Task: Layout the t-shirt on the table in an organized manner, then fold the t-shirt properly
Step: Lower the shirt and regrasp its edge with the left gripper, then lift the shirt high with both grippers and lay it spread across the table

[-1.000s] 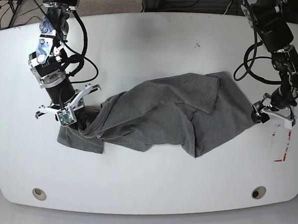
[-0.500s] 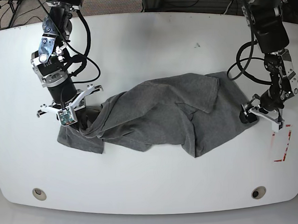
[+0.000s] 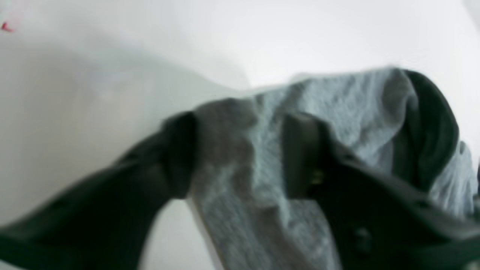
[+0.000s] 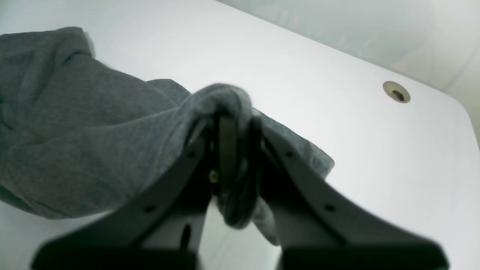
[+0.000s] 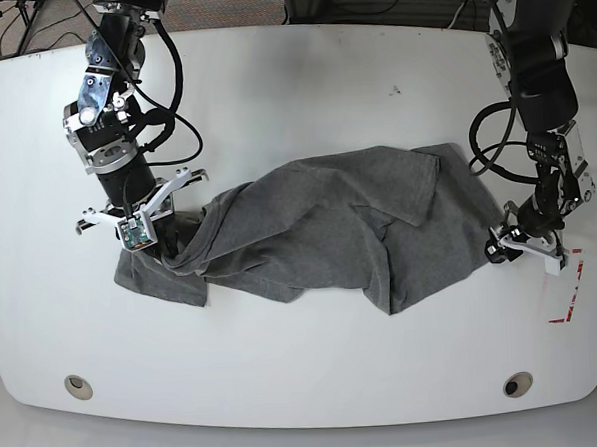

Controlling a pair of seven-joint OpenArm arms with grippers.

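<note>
In the left wrist view, the left gripper (image 3: 240,153) is seen from close by, and the picture is blurred. A fold of the grey t-shirt (image 3: 337,112) is lying between its two dark fingers (image 3: 300,153), which are standing partly apart around the cloth. Whether the cloth is already pinched cannot be told. The white table (image 3: 112,56) is seen behind the t-shirt.

In the right wrist view, the right gripper (image 4: 232,150) is pressed together on a bunched fold of the t-shirt (image 4: 75,142). The cloth is wrapped over the fingertips and is hanging down between the fingers. A small round hole (image 4: 396,91) is seen in the table (image 4: 337,150), well apart from the t-shirt.

In the base view, the t-shirt (image 5: 319,227) is spread in a crumpled way across the middle of the table (image 5: 291,84). The right gripper (image 5: 151,239) is placed at the left end of the t-shirt, and the cloth is bunched up there. The left gripper (image 5: 502,245) is placed at the right edge of the t-shirt. A red-and-white tape mark (image 5: 571,294) is seen on the table just beyond this gripper, at the side away from the t-shirt.
</note>
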